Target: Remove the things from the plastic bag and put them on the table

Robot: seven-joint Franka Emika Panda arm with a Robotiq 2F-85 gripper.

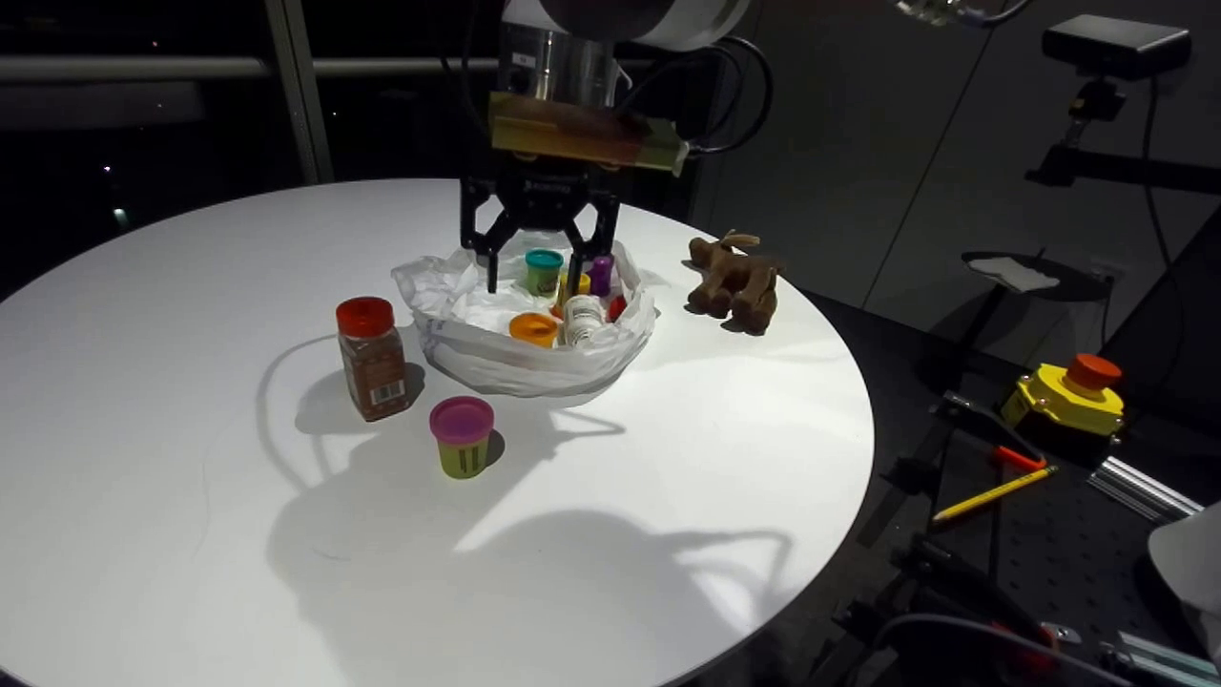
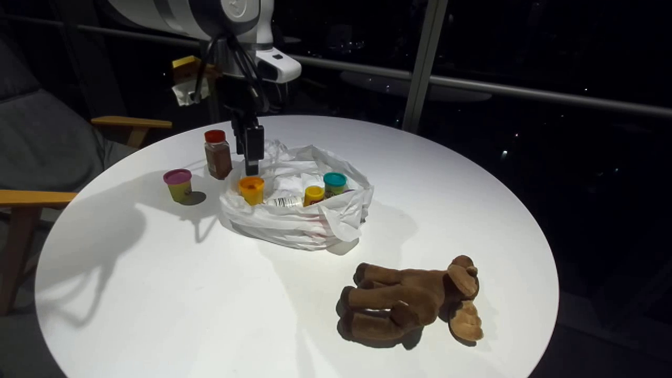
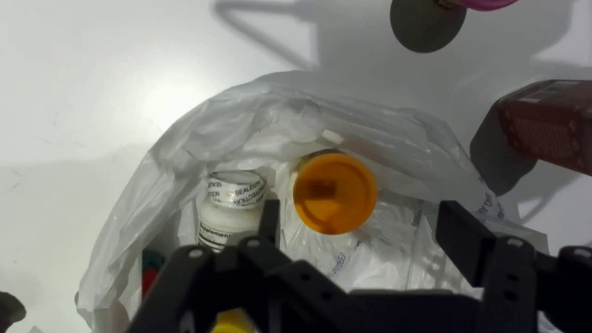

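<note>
In an exterior view, the table [image 1: 725,410] is looked at obliquely from above, and the pink-lidded tub [image 1: 463,442] is placed nearest to the camera. In an exterior view, the plush animal [image 2: 412,293] is placed nearest, and the same table is seen downward from another side. In both exterior views, the plastic bag [image 1: 520,370] and the red-lidded jar [image 1: 373,367] are shared. In the wrist view, the bag is faced steeply downward from close above, and the jar is cut by the right edge.

We take this for a lab, dim as it is: robot arm [image 2: 231,21], mounted camera [image 1: 1116,48], stop button [image 1: 1066,399].
</note>
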